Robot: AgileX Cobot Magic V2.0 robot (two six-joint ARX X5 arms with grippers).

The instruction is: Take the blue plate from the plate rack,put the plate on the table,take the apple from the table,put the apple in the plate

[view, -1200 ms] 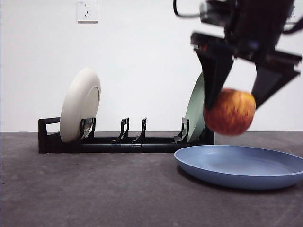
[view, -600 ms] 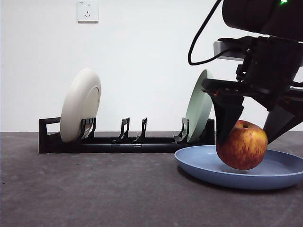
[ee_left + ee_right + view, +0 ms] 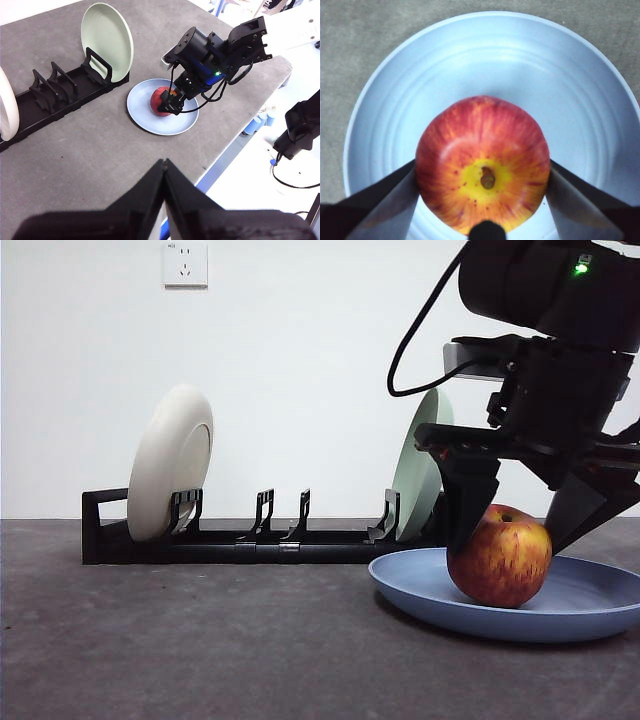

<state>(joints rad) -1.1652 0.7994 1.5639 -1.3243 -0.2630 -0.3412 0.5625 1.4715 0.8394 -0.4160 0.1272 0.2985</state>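
The red, yellow-streaked apple (image 3: 498, 558) rests upright in the blue plate (image 3: 420, 590), which lies flat on the table (image 3: 200, 640) at the right. My right gripper (image 3: 506, 543) comes down from above and is shut on the apple, one jaw on each side of it. In the right wrist view the apple (image 3: 482, 160) sits stem up between the jaws over the plate's middle (image 3: 485, 55). My left gripper (image 3: 164, 165) is shut and empty, high above the table. The black plate rack (image 3: 260, 540) stands behind the plate.
A cream-white plate (image 3: 170, 462) stands in the rack's left slot and a pale green plate (image 3: 415, 475) in its right slot, just behind the right arm. The left wrist view shows the table's edge (image 3: 235, 135) close beyond the blue plate (image 3: 145, 117).
The right gripper has come down with the apple, from hanging above the blue plate to the apple resting in it.
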